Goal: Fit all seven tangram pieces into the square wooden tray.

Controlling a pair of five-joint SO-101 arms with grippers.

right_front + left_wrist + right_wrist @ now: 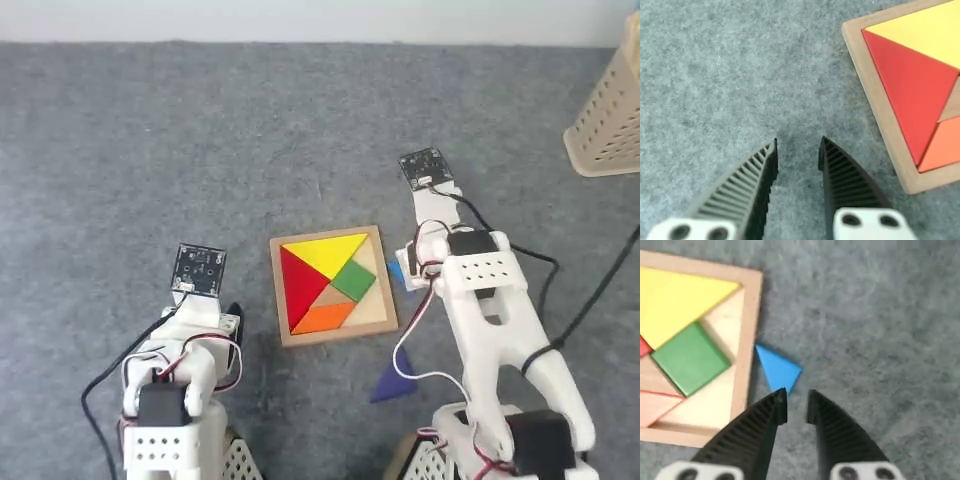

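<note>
No readable text, no labels, no numbers, no signs on anything shown

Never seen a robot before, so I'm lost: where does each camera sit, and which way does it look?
High view: fixed above the table, looking down on both arms and the wooden tray.
Left wrist view: on the left arm, looking past the left gripper at the tray's corner.
Right wrist view: on the right arm, looking past the right gripper at a light blue triangle beside the tray.
Shared: all show the yellow triangle.
</note>
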